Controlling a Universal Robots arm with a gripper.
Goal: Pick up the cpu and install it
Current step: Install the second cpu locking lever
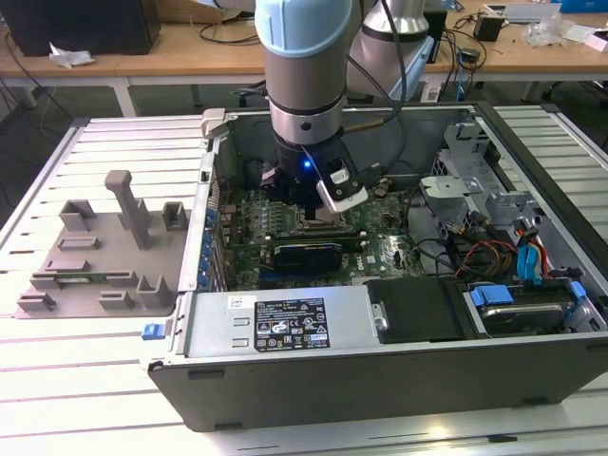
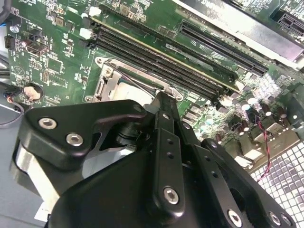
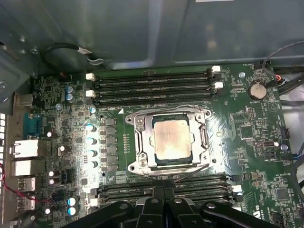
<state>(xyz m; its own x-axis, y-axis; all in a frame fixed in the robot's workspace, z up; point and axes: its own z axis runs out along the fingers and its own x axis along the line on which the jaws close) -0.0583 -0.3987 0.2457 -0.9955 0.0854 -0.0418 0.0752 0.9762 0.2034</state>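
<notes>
One cpu [image 3: 172,139] is seen seated inside one socket frame [image 3: 139,142], flanked by memory slots [image 3: 154,84]. One gripper [image 3: 164,190] is held beside the frame; its jaws are shut.

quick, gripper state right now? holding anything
Gripper: above the motherboard inside the case, shut on nothing. The cpu lies in the socket frame, not held.

Silvery-white square metal cpu [image 3: 173,138] with thin darker rim – centre of the first wrist view – inside a shiny steel socket frame [image 3: 140,145], on a green motherboard [image 3: 256,142] striped by black memory slots [image 3: 154,83]; matte black gripper linkage [image 2: 164,156]
</notes>
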